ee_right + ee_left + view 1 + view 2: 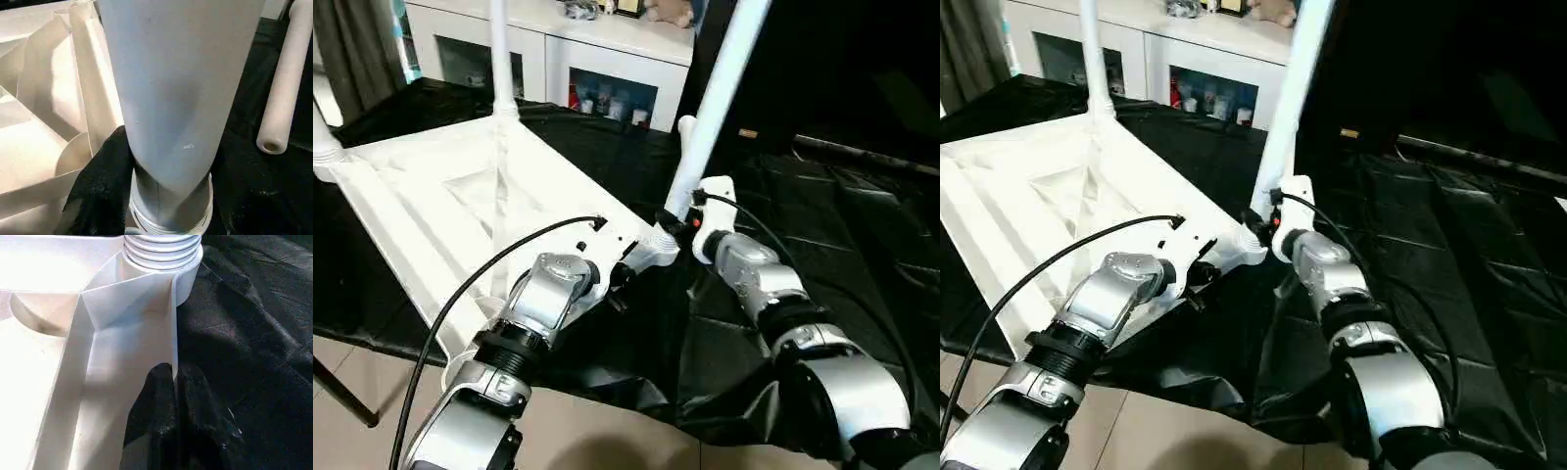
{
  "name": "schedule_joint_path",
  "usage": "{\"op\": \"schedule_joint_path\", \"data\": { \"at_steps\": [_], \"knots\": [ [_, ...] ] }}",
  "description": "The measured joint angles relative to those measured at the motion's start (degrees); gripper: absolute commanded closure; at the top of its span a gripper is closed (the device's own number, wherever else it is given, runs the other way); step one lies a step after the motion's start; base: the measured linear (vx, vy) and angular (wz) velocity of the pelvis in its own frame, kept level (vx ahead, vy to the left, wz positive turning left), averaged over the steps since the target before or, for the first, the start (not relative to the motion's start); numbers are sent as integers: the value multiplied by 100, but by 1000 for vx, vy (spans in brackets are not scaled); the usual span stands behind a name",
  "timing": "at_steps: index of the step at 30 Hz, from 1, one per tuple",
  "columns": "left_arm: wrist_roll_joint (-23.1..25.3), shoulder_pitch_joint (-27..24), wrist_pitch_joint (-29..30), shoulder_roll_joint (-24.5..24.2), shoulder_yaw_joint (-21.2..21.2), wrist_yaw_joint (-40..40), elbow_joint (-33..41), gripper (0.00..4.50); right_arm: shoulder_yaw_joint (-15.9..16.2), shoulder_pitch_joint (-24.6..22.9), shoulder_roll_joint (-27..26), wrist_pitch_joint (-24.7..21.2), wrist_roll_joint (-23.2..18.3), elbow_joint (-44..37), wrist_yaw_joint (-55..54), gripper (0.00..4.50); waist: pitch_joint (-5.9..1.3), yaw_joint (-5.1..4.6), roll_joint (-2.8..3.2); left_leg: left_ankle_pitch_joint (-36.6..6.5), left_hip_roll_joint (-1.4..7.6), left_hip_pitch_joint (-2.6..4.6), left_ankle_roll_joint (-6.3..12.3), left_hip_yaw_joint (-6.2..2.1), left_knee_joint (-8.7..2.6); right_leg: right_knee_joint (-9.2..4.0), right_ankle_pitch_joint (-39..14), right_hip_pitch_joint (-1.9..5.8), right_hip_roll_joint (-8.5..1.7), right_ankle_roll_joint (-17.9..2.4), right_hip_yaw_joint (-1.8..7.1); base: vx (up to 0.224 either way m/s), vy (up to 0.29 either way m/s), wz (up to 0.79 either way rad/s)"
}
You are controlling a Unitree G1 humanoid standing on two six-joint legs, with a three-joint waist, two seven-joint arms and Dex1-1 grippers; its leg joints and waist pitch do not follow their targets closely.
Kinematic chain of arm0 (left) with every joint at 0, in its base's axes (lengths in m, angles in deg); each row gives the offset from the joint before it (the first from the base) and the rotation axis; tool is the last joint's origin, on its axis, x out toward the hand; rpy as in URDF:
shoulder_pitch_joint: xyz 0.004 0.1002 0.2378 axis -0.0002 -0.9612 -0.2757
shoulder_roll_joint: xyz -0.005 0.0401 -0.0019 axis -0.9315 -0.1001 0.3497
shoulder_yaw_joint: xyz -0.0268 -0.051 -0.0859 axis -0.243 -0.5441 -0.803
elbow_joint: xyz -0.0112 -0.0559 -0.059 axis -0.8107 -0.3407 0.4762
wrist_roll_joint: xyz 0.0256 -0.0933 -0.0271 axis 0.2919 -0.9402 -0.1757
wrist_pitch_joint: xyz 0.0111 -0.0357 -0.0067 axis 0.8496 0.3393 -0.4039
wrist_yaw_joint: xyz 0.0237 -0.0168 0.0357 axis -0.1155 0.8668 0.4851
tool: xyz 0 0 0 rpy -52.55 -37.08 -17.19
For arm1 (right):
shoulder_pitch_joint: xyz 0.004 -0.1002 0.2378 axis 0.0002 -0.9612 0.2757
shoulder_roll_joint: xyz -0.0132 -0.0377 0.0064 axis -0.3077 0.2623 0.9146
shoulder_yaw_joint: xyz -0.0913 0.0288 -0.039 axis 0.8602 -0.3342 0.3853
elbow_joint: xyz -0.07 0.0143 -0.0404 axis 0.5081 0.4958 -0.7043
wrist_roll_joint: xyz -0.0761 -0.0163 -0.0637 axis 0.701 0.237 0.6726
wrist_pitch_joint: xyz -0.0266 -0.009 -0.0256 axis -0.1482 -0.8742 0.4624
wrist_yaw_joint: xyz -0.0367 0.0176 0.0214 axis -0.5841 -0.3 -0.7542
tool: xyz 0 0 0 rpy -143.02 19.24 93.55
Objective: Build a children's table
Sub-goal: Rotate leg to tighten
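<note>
Left eye view: the white ribbed plastic tabletop (431, 196) lies underside-up on the black-sheeted bench, the near-corner long white tubular leg (720, 93) rising steeply, clasped half-wide by the right gripper (677, 223). Left wrist view: the left gripper (168, 418) is pinched shut on the rim beside the threaded socket (161, 254). Right wrist view: a spare smooth leg (286, 83) is seen lying beyond.

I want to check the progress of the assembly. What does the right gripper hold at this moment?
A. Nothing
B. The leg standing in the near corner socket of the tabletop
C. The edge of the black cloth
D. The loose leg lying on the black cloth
B: the right gripper is closed around the leg just above the tabletop socket, while another leg lies loose on the cloth.
</note>
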Motion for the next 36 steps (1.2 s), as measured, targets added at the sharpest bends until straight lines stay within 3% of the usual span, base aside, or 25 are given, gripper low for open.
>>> {"op": "schedule_joint_path", "data": {
  "at_steps": [2,6,10,15,20,23,25,27,33,36],
  "knots": [
    [0,4,-1,-2,-28,3,-4,450,-3,22,-4,0,16,31,0,261,6,-20,10,0,3,-1,0,-12,-25,-58,0,19,-49,0,-113,0,0,0],
    [-9,11,-2,-16,-53,3,-3,450,-7,65,-8,0,22,90,14,261,43,-60,64,-1,21,17,3,-38,-64,-183,0,92,-64,0,-222,0,0,0],
    [-27,10,-76,-93,-34,-90,-3,450,-6,78,22,0,82,95,197,261,51,-66,76,-2,22,19,3,-39,-74,-206,0,98,-71,1,-244,0,0,0],
    [-108,-37,-687,-762,224,-1036,55,450,116,48,372,-69,144,4,1573,261,64,-54,89,-2,20,20,3,-41,-116,-232,0,93,-70,0,-249,0,0,0],
    [-163,-74,-1280,-1352,292,-1966,63,450,414,-84,719,-154,164,-217,2894,261,57,2,77,-1,14,15,2,-17,-121,-187,1,74,-68,-1,-197,0,0,0],
    [-314,-189,-1569,-1666,302,-2607,151,450,589,-256,935,-166,168,-472,3773,261,27,51,28,-3,-4,-8,4,32,-116,-95,8,27,-61,-13,-87,22,-6,3],
    [-360,-208,-1798,-1838,375,-2940,160,450,717,-371,1075,-165,199,-665,4323,261,-13,107,-41,-23,-6,-11,-7,92,-109,6,95,-23,-55,-67,7,78,-32,12],
    [-360,-204,-2022,-1904,417,-3140,85,450,762,-461,1159,-165,216,-774,4669,261,-27,190,-66,-35,17,51,-26,166,-119,112,55,-30,-42,-34,99,98,-63,25],
    [-461,-1,-2555,-1917,403,-3593,-444,450,894,-684,1386,-258,191,-1309,5218,261,-26,374,-41,-56,20,42,-59,168,-130,227,-59,-45,-37,-31,116,14,-9,3],
    [-461,51,-2737,-1945,406,-3731,-602,450,940,-717,1405,-303,192,-1395,5346,261,-27,418,-41,-57,21,44,-63,167,-128,246,-81,-44,-37,-30,119,0,0,0]
  ]
}}
